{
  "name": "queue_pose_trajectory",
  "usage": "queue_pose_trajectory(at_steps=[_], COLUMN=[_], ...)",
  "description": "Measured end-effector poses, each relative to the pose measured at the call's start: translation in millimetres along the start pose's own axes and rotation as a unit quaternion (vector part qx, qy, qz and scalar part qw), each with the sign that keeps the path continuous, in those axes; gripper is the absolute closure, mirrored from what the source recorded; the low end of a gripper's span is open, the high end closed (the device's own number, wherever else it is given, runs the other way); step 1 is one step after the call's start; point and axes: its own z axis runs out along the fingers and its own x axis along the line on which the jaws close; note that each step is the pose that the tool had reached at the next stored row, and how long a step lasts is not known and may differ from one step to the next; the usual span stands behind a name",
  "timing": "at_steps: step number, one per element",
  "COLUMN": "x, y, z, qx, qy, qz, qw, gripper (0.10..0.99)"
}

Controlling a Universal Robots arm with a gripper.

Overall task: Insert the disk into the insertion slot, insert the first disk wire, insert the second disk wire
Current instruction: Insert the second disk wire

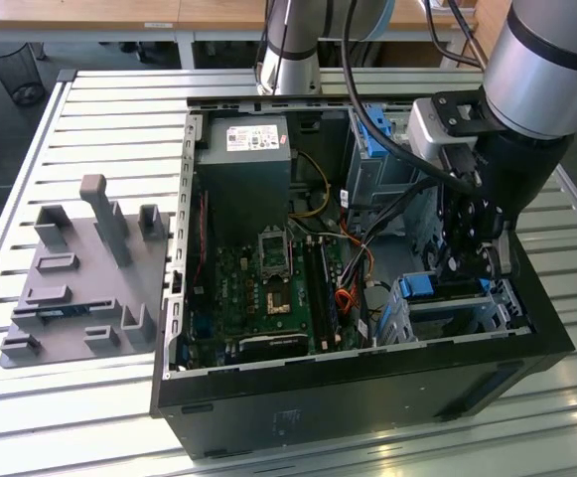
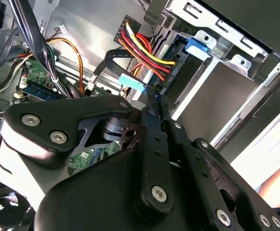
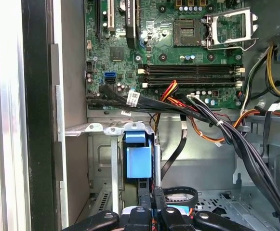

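The disk sits inside the insertion slot [image 1: 467, 316] at the case's front corner on the exterior view's right; its blue carrier [image 1: 422, 285] [image 3: 139, 161] shows at the cage mouth. A black plug with red, yellow and orange wires [image 2: 149, 53] sits against the disk's end. Beside it is a light-blue plug [image 2: 131, 82] on a flat black wire [image 2: 112, 54]. My gripper [image 1: 472, 260] [image 2: 152, 94] [image 3: 152, 195] reaches down into the case here, fingers closed together with their tips at that light-blue plug.
A bundle of black cables [image 3: 226, 134] crosses just above the cage. The motherboard [image 1: 268, 288], the power supply [image 1: 243, 169] and a taller cage with a blue bracket [image 1: 372, 139] fill the case. A grey fixture with pegs [image 1: 79, 288] lies on the slatted table.
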Motion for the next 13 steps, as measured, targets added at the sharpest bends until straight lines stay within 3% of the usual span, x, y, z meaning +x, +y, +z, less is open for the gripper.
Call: queue_pose_trajectory(at_steps=[13], x=[2.4], y=[-2.0], z=[0.2], qx=[0.0], qy=[0.0], qz=[0.0], qw=[1.0], gripper=[0.937])
